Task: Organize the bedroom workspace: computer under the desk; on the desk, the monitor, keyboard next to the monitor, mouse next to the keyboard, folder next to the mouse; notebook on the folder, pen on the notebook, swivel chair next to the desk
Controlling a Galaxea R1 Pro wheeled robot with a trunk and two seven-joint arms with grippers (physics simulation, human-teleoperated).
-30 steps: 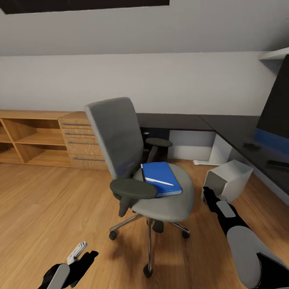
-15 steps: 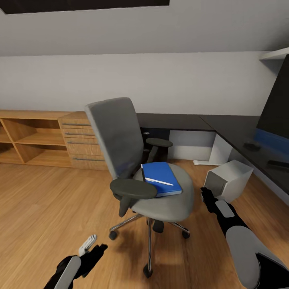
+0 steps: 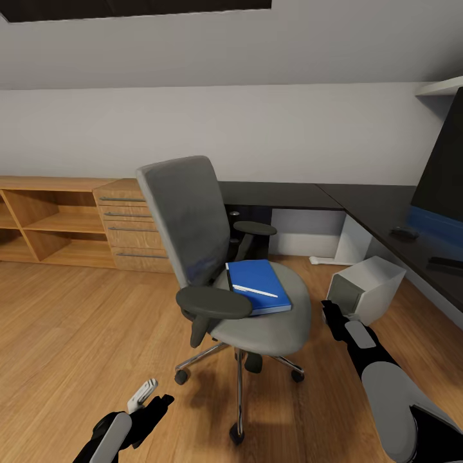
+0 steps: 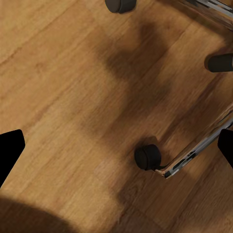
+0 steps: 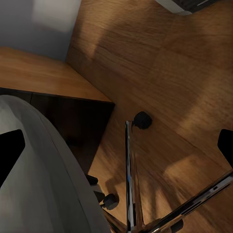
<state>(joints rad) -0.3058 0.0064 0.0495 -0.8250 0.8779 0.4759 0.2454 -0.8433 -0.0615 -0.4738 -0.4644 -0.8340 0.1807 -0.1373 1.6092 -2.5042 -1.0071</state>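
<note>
While both grippers hang low with jaws spread and nothing between them, the left gripper [image 3: 149, 397] hovers over the wood floor [image 3: 71, 334] near a caster, and the right gripper [image 3: 330, 313] sits just beside the swivel chair [image 3: 193, 218] seat. On that seat lies the blue folder [image 3: 256, 280], a pen [image 3: 256, 290] resting atop. The computer [image 3: 365, 286] stands beside the desk [image 3: 360, 209].
</note>
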